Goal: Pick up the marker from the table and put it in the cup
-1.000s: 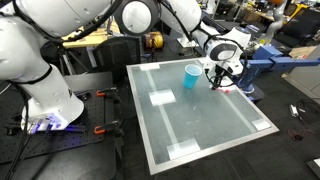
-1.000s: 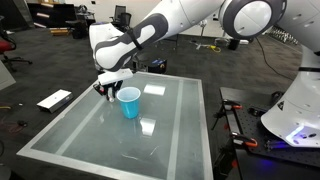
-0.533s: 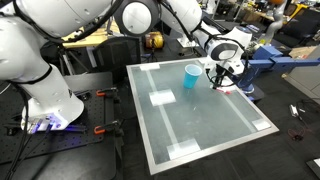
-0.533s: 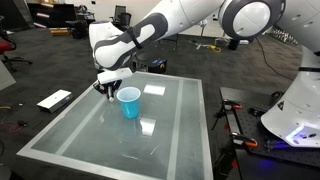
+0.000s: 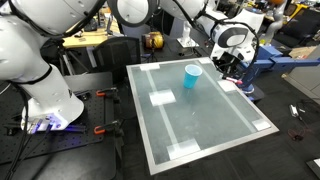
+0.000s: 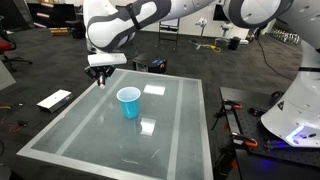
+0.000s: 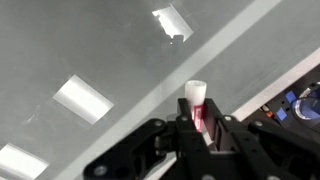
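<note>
The cyan cup (image 5: 192, 75) stands upright on the pale grey-green table (image 5: 200, 125); it also shows in an exterior view (image 6: 128, 101). My gripper (image 5: 224, 68) has risen above the table's far edge, beside and higher than the cup; it also shows in an exterior view (image 6: 101, 72). In the wrist view my gripper (image 7: 197, 123) is shut on the marker (image 7: 196, 102), a reddish-pink stick with a white end that sticks out past the fingertips. In the exterior views the marker is visible in the gripper.
White light reflections show on the table (image 5: 161, 97), (image 5: 183, 150), (image 6: 153, 89). A blue object (image 5: 265, 62) stands just beyond the table edge near the gripper. The robot base (image 5: 40, 90) is beside the table. A white board (image 6: 54, 100) lies on the floor.
My gripper has lifted from table level beside the cup to well above the table, carrying the marker. The cup has not moved.
</note>
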Motion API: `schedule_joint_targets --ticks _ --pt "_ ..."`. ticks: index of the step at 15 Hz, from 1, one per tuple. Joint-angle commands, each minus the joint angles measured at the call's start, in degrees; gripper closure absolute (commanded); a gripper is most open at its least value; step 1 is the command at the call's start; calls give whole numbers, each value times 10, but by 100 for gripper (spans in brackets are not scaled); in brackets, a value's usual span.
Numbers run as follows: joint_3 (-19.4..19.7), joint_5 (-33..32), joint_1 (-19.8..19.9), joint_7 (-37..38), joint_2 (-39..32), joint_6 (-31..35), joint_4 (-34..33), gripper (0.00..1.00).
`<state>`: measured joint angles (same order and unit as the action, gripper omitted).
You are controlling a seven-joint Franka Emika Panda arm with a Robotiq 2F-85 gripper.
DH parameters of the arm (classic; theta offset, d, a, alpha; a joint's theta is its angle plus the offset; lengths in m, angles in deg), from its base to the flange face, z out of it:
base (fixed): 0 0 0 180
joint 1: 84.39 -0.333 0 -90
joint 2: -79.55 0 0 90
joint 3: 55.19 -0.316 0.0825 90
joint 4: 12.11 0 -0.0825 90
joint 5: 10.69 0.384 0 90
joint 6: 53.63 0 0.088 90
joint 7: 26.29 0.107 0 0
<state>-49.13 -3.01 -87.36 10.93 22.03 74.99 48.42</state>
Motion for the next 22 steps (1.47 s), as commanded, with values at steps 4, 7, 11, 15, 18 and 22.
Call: schedule_joint_targets --ticks 4,7,11,15,18,22 --pt "6 -4 -4 50 109 -70 60 95" --pt "4 -5 -4 65 155 -106 94 95" --pt "7 -9 -7 88 225 -98 173 95" --pt "-9 5 6 58 282 -93 247 95" --pt "-9 6 6 58 301 -97 278 95" --pt "-16 12 10 49 301 -105 286 95"
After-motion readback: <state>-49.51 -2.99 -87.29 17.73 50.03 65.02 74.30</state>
